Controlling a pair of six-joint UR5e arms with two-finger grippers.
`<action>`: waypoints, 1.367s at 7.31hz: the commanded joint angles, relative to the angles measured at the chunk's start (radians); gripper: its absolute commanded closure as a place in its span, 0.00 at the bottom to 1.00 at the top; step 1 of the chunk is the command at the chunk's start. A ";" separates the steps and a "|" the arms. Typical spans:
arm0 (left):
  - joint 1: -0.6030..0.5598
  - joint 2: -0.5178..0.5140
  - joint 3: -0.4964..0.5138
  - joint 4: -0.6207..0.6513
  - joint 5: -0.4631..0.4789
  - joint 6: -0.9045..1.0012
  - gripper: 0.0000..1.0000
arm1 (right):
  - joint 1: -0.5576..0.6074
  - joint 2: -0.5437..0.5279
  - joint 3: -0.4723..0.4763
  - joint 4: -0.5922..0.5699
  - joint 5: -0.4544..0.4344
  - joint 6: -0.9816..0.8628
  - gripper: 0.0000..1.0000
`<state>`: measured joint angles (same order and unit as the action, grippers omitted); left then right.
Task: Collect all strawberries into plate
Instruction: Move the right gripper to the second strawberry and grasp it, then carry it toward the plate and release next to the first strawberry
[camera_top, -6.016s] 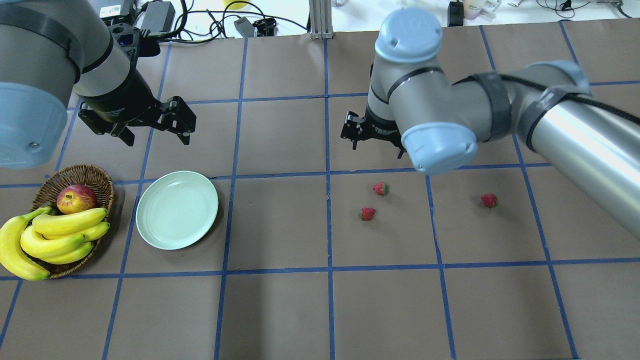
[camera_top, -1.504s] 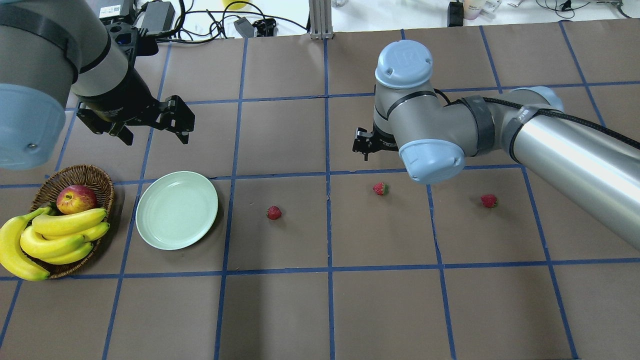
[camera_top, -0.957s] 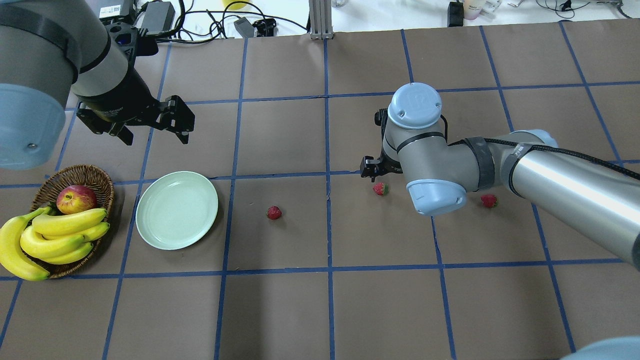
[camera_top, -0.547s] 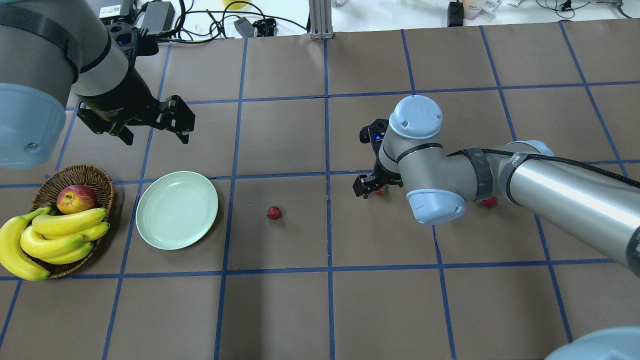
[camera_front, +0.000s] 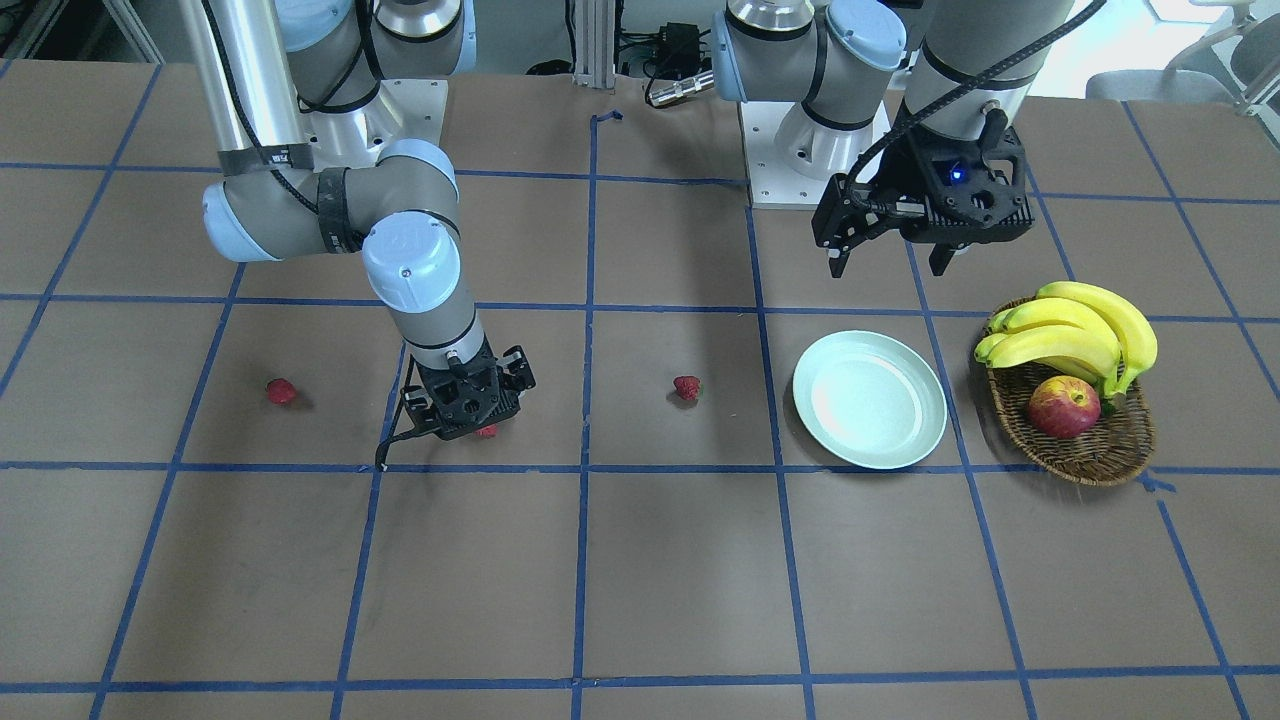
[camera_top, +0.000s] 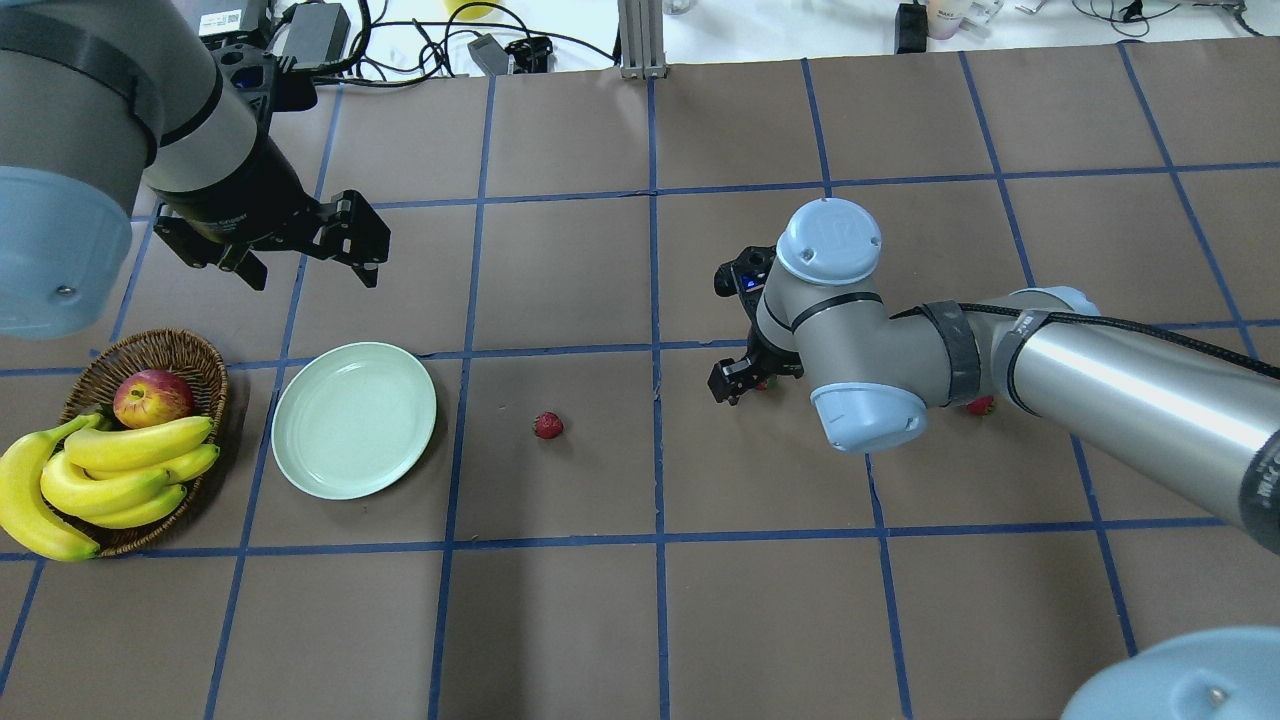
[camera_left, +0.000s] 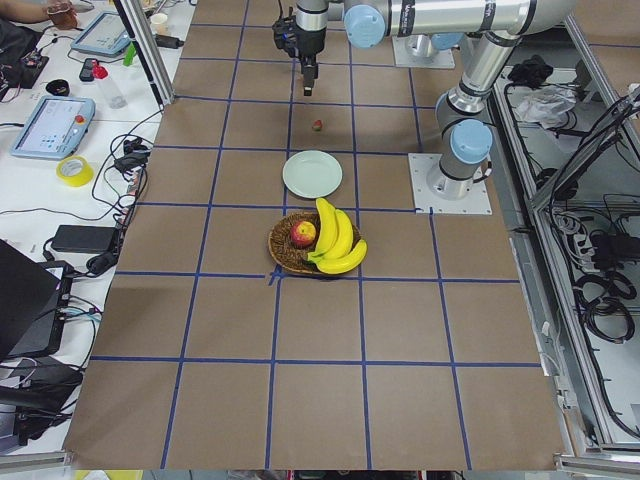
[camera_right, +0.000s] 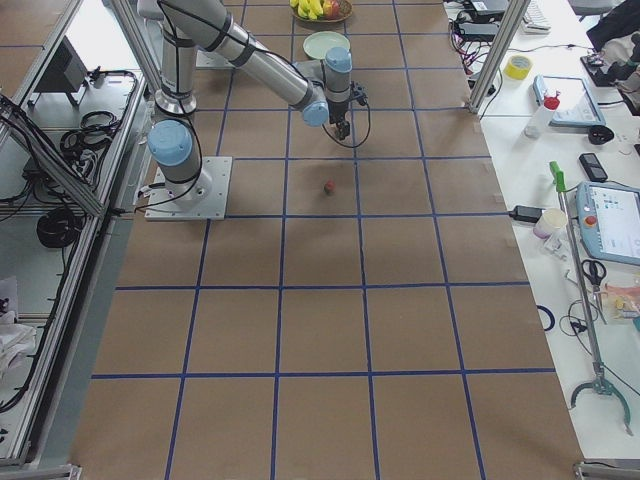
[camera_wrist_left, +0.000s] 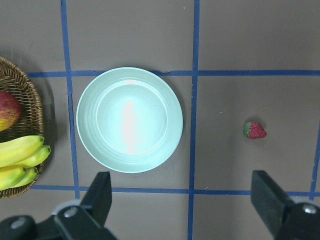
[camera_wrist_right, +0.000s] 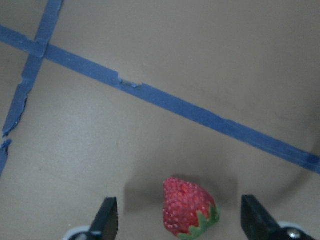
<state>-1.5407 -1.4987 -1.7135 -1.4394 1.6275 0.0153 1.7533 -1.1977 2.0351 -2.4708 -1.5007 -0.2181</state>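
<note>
Strawberry (camera_wrist_right: 189, 207): lies on the table (camera_top: 560, 620) between the spread fingers (camera_wrist_right: 106, 220) of our right gripper (camera_front: 462, 405), not yet gripped.
Plate (camera_top: 354, 420): bare, well apart.
Risk: we judge one finger touching first could roll the strawberry out; a hard squeeze bruises it.

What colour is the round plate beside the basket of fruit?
The plate is pale mint green and shiny. The left wrist view shows it best.
</note>
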 joint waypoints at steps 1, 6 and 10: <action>-0.001 0.000 0.000 -0.001 0.000 0.000 0.00 | 0.000 0.004 0.002 -0.011 -0.010 -0.001 0.61; -0.001 -0.003 0.000 -0.001 0.000 -0.006 0.00 | 0.055 -0.019 -0.036 -0.014 0.007 0.222 0.81; -0.001 -0.001 0.000 0.001 0.000 -0.002 0.00 | 0.335 0.012 -0.107 -0.013 -0.010 0.727 0.81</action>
<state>-1.5416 -1.5003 -1.7135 -1.4394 1.6276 0.0135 2.0160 -1.2006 1.9328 -2.4778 -1.5022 0.3778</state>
